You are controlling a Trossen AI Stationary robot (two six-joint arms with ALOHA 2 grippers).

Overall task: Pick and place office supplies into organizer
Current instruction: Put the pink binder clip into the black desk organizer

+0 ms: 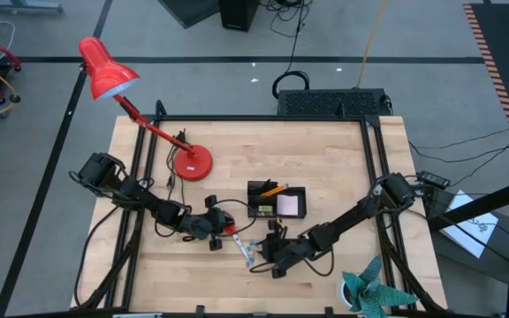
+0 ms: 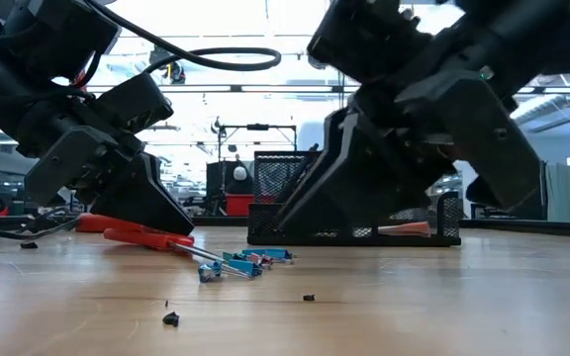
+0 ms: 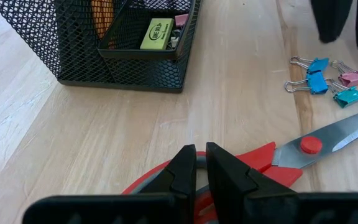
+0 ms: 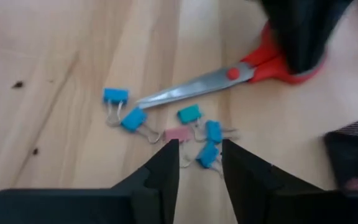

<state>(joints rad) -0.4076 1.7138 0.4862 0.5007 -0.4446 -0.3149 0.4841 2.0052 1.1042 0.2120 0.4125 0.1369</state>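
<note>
Scissors lie at lower centre of the high view, handle pinched by the left gripper; right gripper, fingers parted, hovers over clips below the organizer.

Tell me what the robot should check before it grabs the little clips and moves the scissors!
1. Right gripper open above the clips: ok, jaws apart with nothing between them.
2. Clips within reach: ok, they lie scattered on the table just ahead of its fingertips.
3. Left gripper holding the scissors: ok, fingers closed on the red handle.
4. Scissor blade clear of the clips: not ok, the tip lies among them.
5. Organizer has room: cannot tell; it already holds an eraser and other items.
</note>
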